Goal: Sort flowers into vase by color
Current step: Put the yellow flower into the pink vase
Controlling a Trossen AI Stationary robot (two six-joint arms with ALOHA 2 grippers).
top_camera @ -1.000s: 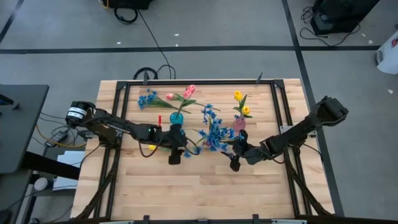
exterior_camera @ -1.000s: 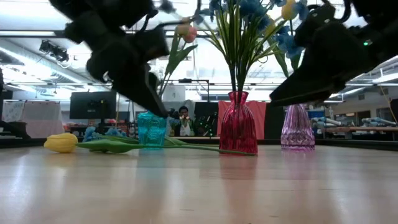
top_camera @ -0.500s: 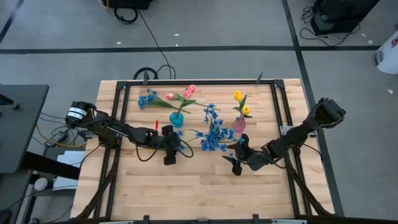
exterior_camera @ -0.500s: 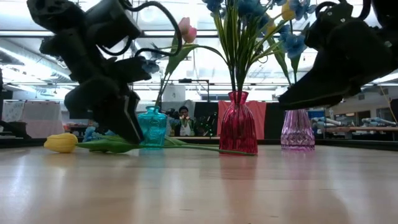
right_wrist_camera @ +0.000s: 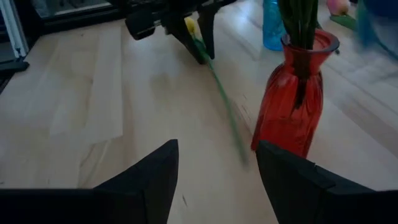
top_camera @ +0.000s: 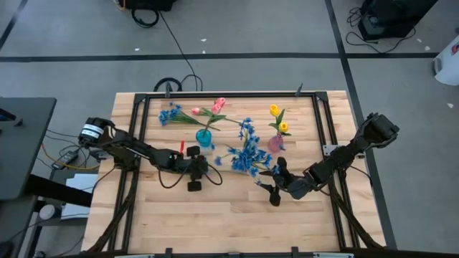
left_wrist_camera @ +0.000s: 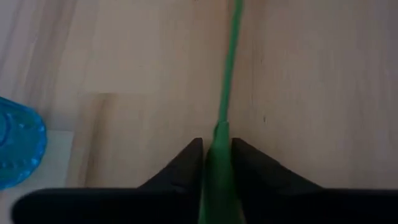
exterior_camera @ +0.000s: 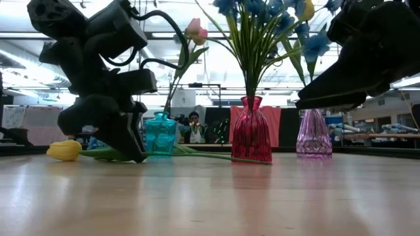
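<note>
Three vases stand on the worktop (top_camera: 237,215) near the middle of the high view: one teal vase (top_camera: 204,137), one red vase (exterior_camera: 251,130), and one pale pink vase (top_camera: 275,142).

Yellow tulips number three: two upright in the pale pink vase (top_camera: 278,118), and one lying flat (exterior_camera: 64,151) at the left of the low view.

Two pink tulips (top_camera: 218,105) rise from the teal vase, upper centre of the high view.

Blue blossom sprays count two: one bushy bunch (top_camera: 248,152) in the red vase, and one spray (top_camera: 169,114) lying at the upper left of the worktop.

Two dark arms, each with one pincer: left (top_camera: 193,175), right (top_camera: 272,187).
</note>
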